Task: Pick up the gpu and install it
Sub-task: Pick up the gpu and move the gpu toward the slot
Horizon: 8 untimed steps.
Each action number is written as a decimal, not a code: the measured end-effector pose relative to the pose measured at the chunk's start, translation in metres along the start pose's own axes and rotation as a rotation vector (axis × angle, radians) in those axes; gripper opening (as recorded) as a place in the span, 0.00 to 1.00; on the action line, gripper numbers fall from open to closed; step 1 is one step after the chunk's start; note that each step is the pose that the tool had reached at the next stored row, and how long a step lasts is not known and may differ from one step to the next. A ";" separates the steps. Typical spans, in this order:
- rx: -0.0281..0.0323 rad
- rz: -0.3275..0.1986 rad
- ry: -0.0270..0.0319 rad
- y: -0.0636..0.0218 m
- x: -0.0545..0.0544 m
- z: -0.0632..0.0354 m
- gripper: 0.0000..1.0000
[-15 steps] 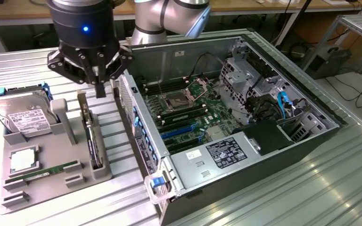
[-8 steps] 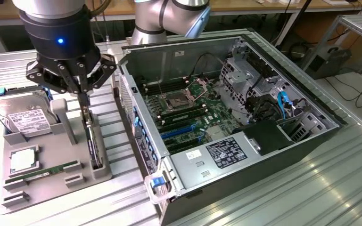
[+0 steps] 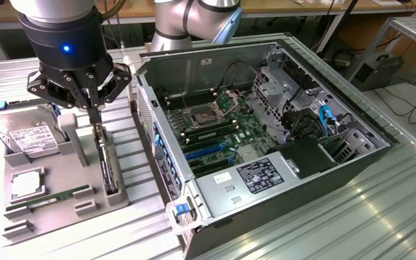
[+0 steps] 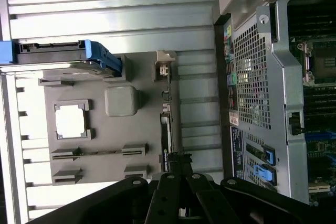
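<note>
Claw (image 3: 93, 115) clamped on the gpu (image 3: 106, 161) upright in the tray (image 3: 60, 212), grey post (image 3: 69, 135) just beside, open case (image 3: 287, 219) near.

A ribbed grey metal surface (image 3: 352, 216) (image 4: 105, 14) carries a black open-sided computer tower case (image 3: 280, 227) (image 4: 252, 77) lying on its side. Inside it lie a green motherboard (image 3: 215, 127) and a grey metal box with a black label (image 3: 260, 174). Beside the case, at the exterior view's left, sits a grey plastic parts tray (image 3: 56, 208) (image 4: 105, 135). It holds a silver hard drive with a white label (image 3: 26, 135) (image 4: 58, 59) in a blue frame, a square silvery processor chip (image 3: 26, 183) (image 4: 70, 120) and a narrow green memory stick (image 3: 49, 197) (image 4: 97, 152) near the chip.
</note>
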<state>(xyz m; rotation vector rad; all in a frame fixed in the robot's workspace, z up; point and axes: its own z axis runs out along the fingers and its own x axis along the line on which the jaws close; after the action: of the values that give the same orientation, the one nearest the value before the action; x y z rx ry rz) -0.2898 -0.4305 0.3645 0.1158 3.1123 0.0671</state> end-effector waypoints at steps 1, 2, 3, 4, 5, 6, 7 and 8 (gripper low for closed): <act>0.0000 0.000 0.0000 0.0000 0.000 0.0000 0.11; 0.0000 0.000 0.0000 0.0000 0.000 0.0000 0.11; 0.0000 0.000 0.0000 0.0000 0.000 0.0000 0.11; 0.0000 0.000 0.0000 0.0000 0.000 0.0000 0.11; -0.0001 0.000 0.0000 0.0000 0.000 0.0000 0.11; 0.0000 0.000 0.0000 0.0000 0.000 0.0000 0.11; 0.0000 0.000 0.0000 0.0000 0.000 0.0000 0.11; 0.0000 0.000 0.0000 0.0000 0.000 0.0000 0.11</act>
<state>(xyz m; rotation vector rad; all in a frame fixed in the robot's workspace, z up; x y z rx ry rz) -0.2898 -0.4305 0.3645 0.1158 3.1123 0.0671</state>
